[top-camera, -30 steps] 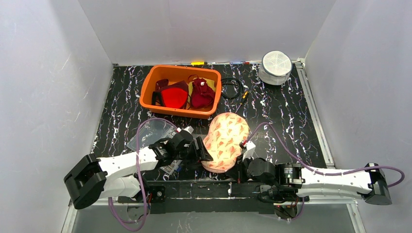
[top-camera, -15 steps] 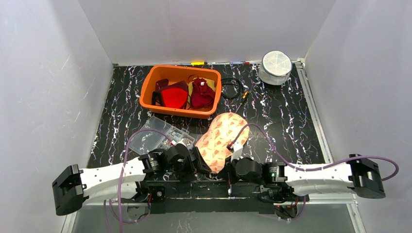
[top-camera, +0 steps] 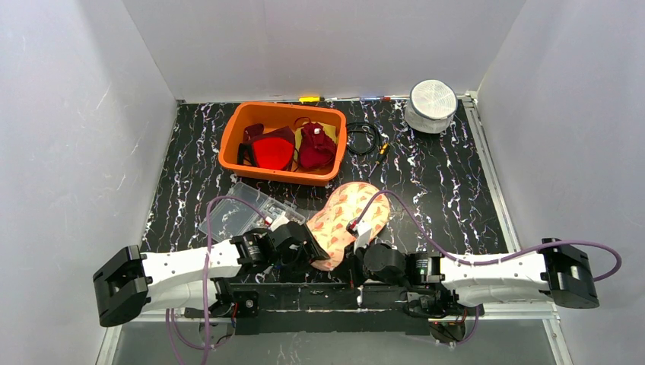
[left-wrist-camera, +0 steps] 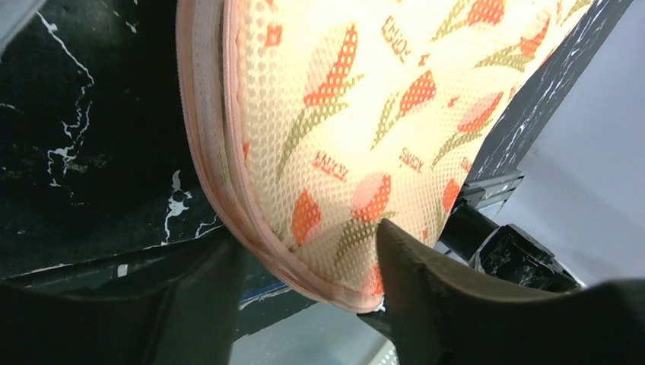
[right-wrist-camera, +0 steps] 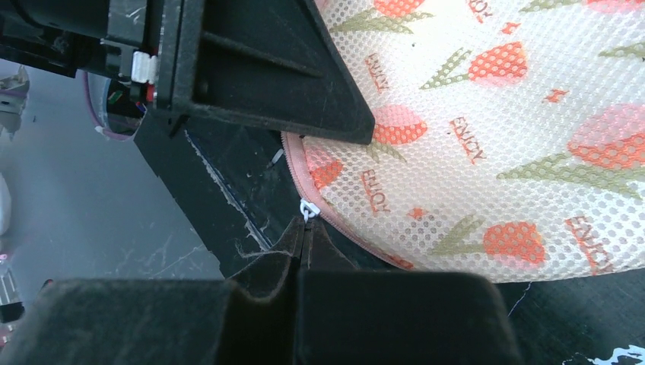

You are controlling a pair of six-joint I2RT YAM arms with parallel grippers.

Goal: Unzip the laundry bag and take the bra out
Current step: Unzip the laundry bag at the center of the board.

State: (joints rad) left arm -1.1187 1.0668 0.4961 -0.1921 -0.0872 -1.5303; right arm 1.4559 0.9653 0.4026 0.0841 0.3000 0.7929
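The laundry bag (top-camera: 347,219) is cream mesh with an orange tulip print and a pink zipper seam. It lies tilted near the table's front edge. My left gripper (top-camera: 315,254) straddles the bag's near end (left-wrist-camera: 335,152), with its fingers (left-wrist-camera: 426,281) still open and closing. My right gripper (top-camera: 352,257) is shut on the small white zipper pull (right-wrist-camera: 306,209) at the bag's edge (right-wrist-camera: 487,152), just below the left gripper's finger. The zipper looks closed where it shows. The bra is hidden inside the bag.
An orange tub (top-camera: 231,144) with red garments stands at the back. A clear plastic box (top-camera: 242,213) lies left of the bag. A black cable (top-camera: 363,137) and a white round container (top-camera: 432,105) sit at the back right. White walls enclose the table.
The bag's near end has been drawn left and toward the front edge, so the bag now lies slanted and stretched. Only the right gripper moved left with it.
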